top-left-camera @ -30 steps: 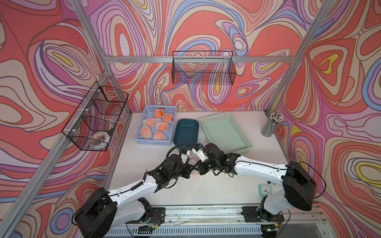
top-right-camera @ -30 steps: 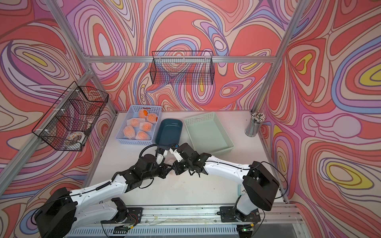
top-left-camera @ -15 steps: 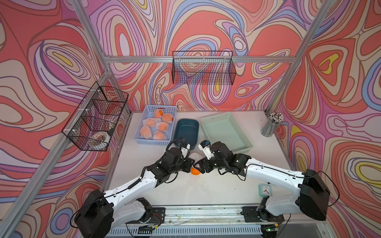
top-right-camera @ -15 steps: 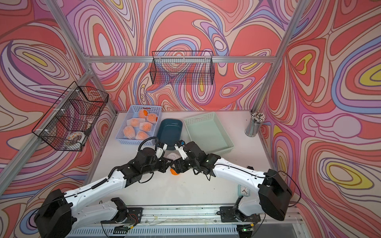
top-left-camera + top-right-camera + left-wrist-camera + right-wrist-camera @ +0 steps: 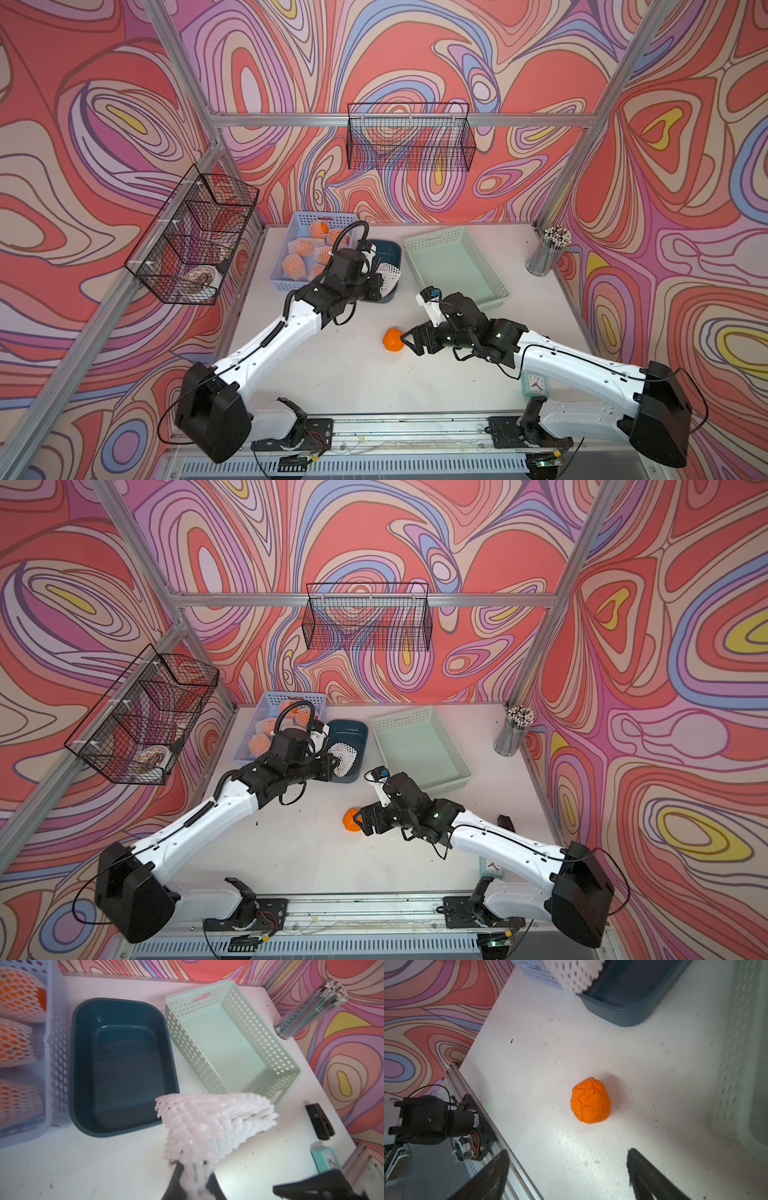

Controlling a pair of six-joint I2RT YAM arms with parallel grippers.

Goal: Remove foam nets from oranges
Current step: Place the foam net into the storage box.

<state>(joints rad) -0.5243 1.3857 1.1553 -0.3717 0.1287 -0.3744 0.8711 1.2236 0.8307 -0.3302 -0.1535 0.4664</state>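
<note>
A bare orange [image 5: 392,340] [image 5: 352,820] [image 5: 590,1100] lies on the white table, free of any net. My right gripper [image 5: 409,343] [image 5: 568,1153] stands open just beside it, with both fingers apart from the fruit. My left gripper [image 5: 376,286] [image 5: 194,1169] is shut on a white foam net [image 5: 388,276] [image 5: 212,1122], which hangs empty and flattened over the near edge of the dark blue tub [image 5: 390,249] [image 5: 79,1064]. Several oranges in foam nets [image 5: 293,264] [image 5: 16,999] sit in the lavender basket [image 5: 299,222].
A mint perforated basket [image 5: 453,266] [image 5: 234,1043] stands to the right of the tub. A cup of pencils [image 5: 548,249] is at the back right, and a small clock [image 5: 534,382] lies near the right arm. A black wire basket [image 5: 409,137] hangs on the back wall and another wire basket [image 5: 195,232] on the left wall.
My right gripper has opened and let go of the net, and the orange now rests on the table. The left gripper has pulled the net off and carried it back toward the blue tub.
</note>
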